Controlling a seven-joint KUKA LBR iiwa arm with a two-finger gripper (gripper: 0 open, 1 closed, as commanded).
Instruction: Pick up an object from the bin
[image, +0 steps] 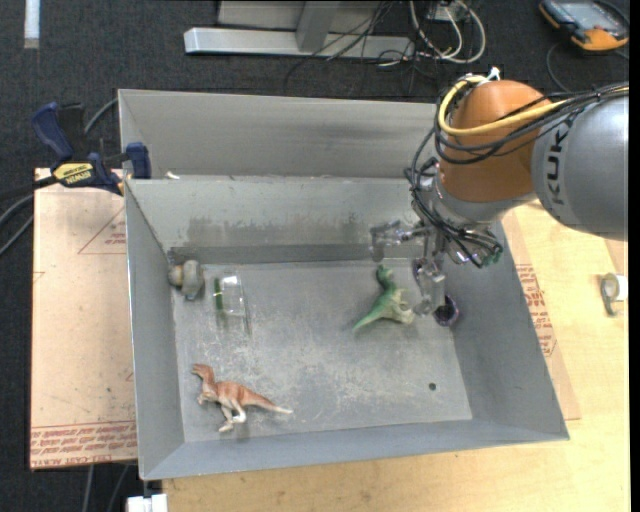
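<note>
Green toy dinosaur (383, 306) lies right of centre in bin (300, 215), just left of tool (432, 295); whether tool is spread, cannot tell. Risk: an off-centre close nudges dinosaur aside and grasps nothing.

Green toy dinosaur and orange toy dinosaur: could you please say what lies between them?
In the camera view, bare grey bin floor separates the green toy dinosaur from the orange toy dinosaur.

The bin (155, 330) is plain grey with pale scuff marks. The green dinosaur (381, 309) has a lighter belly. The orange-brown dinosaur (232, 393) has pale legs. The wrist cover (490, 140) is orange; the arm (600, 170) is silver-grey.
</note>
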